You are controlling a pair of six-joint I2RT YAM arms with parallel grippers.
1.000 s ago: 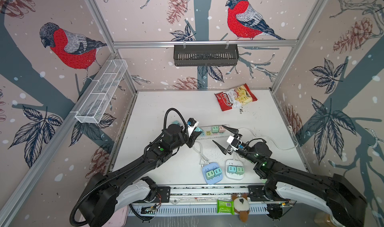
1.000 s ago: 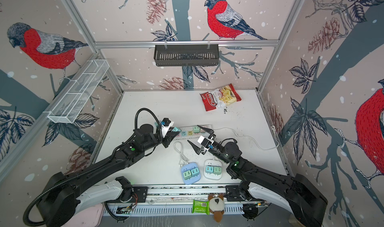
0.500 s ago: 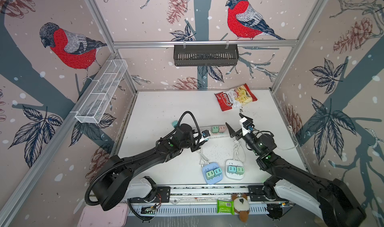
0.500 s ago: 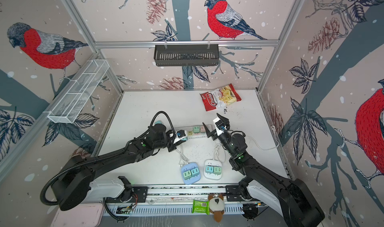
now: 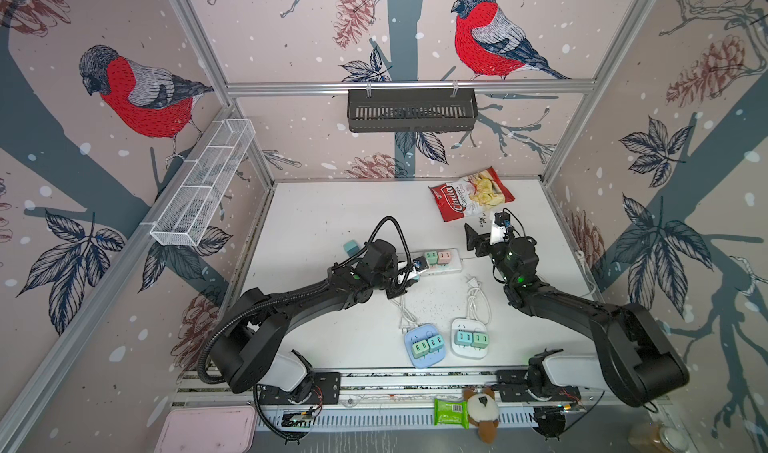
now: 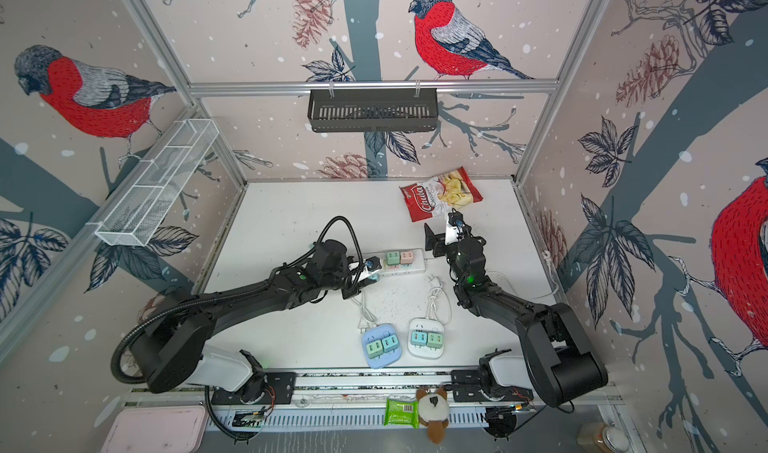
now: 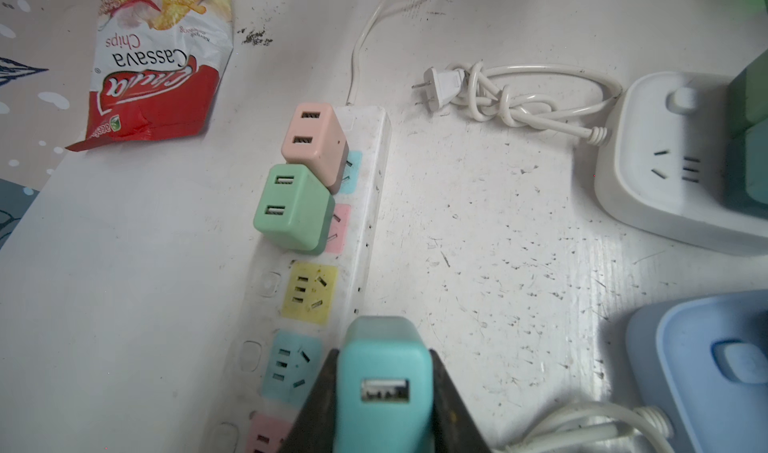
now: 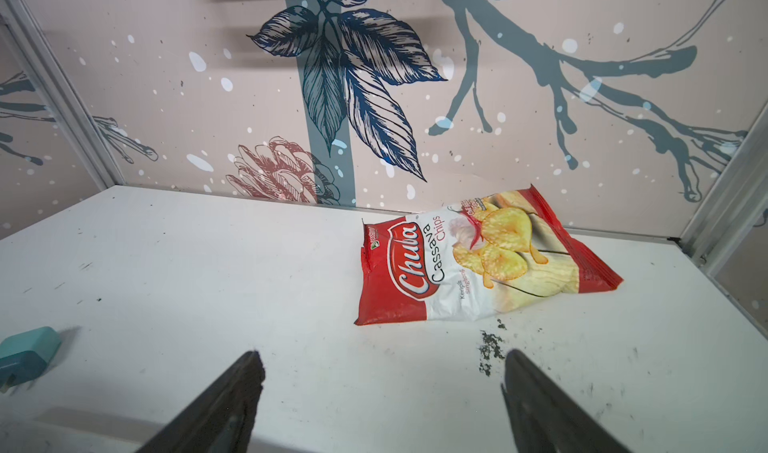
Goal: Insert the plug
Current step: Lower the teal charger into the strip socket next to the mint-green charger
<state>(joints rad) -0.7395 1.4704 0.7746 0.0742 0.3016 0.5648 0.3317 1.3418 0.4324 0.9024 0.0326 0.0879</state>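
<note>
My left gripper (image 7: 382,370) is shut on a teal plug (image 7: 382,388), one black finger on each side of it. It holds the plug low over the near end of the white power strip (image 7: 368,206), beside the blue socket (image 7: 291,365) and just past the yellow socket (image 7: 309,293). A green plug (image 7: 291,210) and a pink plug (image 7: 313,139) sit in the strip's far sockets. In both top views the left gripper (image 5: 413,270) (image 6: 370,269) is at the strip's left end (image 5: 451,264). My right gripper (image 8: 382,359) (image 5: 484,228) is open and empty, raised beyond the strip's right end.
A red chips bag (image 5: 471,193) lies at the back right, just ahead of the right gripper. A blue socket hub (image 5: 424,357) and a white socket hub (image 5: 469,349), each with plugs and a coiled cord, sit near the front. Another teal plug (image 5: 351,246) lies left of the strip.
The left gripper carried the teal plug right and down to the strip's left end. The right gripper swung away from the strip toward the back right, and its jaws widened.
</note>
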